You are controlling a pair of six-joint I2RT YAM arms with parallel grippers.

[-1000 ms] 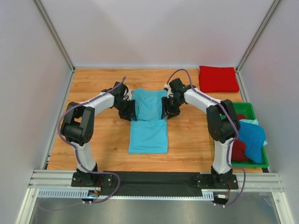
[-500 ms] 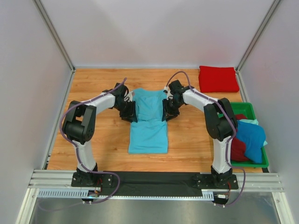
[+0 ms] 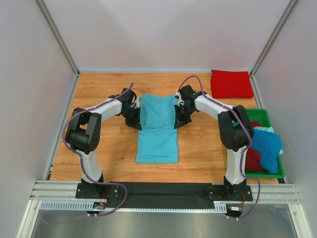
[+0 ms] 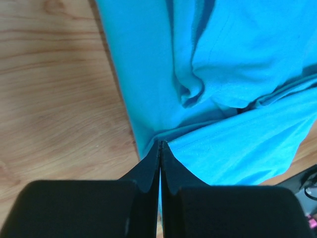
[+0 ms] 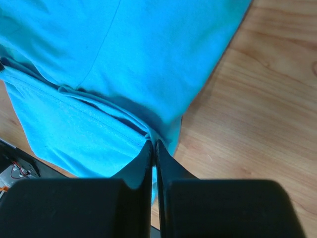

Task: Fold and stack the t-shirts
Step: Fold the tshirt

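**Item:** turquoise t-shirt [image 3: 157, 130], partly folded, lay at the middle of the surface [image 3: 198, 148].

**Hold:** left tool [image 4: 160, 144] and right tool [image 5: 152, 144] each pinched shut on an opposite side edge. The matched grips were probably meant to lift the cloth evenly for the next fold.

**Views:** the overhead view gave the layout and a folded red t-shirt [image 3: 231, 83] at the far right. Only the wrist views showed layered cloth caught between the closed tips.

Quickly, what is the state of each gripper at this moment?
Left gripper: closed, pinching one side edge of the turquoise t-shirt.
Right gripper: closed, pinching the opposite side edge of the same t-shirt.
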